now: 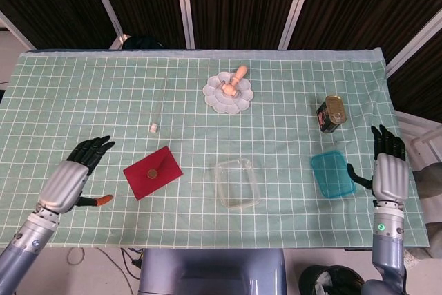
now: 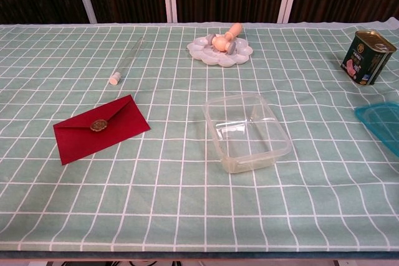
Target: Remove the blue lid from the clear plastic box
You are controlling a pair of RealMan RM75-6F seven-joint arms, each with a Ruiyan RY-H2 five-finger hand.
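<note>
The clear plastic box (image 1: 237, 183) (image 2: 246, 130) stands without a lid near the table's front middle. The blue lid (image 1: 332, 174) (image 2: 381, 126) lies flat on the cloth to the box's right, apart from it. My right hand (image 1: 389, 167) is just right of the lid with its fingers spread and its thumb close to the lid's edge; it holds nothing. My left hand (image 1: 72, 177) hovers at the front left, far from the box, with its fingers apart and empty. Neither hand shows in the chest view.
A red envelope (image 1: 152, 171) (image 2: 100, 127) lies left of the box. A test tube (image 1: 160, 107) sits behind it. A white flower-shaped dish with a wooden stamp (image 1: 228, 92) stands at the back. A dark can (image 1: 331, 113) (image 2: 368, 56) is behind the lid.
</note>
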